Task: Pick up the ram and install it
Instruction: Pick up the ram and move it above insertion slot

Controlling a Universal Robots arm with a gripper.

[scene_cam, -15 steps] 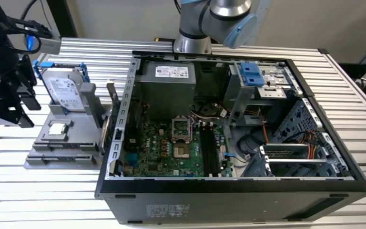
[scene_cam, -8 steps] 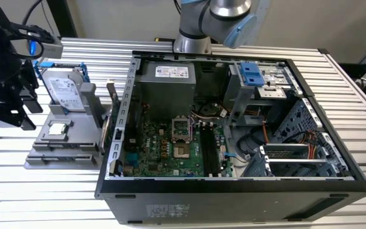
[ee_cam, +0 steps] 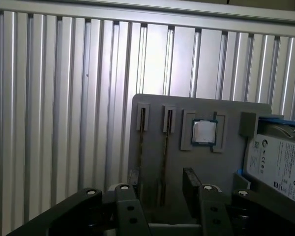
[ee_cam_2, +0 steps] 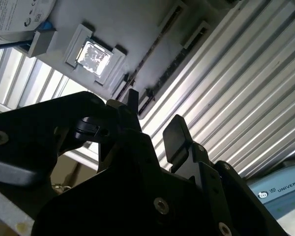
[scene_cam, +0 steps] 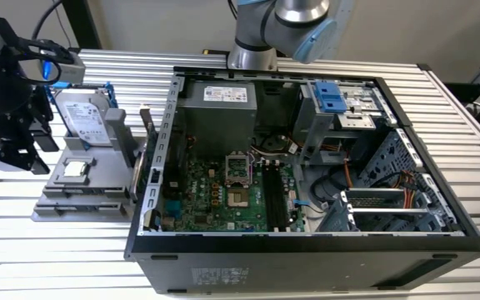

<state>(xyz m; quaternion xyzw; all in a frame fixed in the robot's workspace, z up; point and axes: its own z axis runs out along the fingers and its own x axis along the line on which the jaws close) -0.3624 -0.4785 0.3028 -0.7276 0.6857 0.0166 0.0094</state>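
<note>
Black two-finger gripper hung released, fingers apart, nothing between them. The ram, a long thin dark circuit board, appeared to stand on edge in a slot of the grey plastic holder tray. In the exterior view the tray lay at 9 o'clock from the open black computer case. Judged light, stiff, fragile: pinch the flat faces mid-length, clear of the contacts.

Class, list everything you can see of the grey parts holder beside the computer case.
The grey holder is a matt, plastic-looking block lying flat on the ribbed table, beside the case. A square recess seats a processor chip; two narrow slots each carry a thin strip edge-on, apparently the ram; a hard drive stands at one end.
</note>
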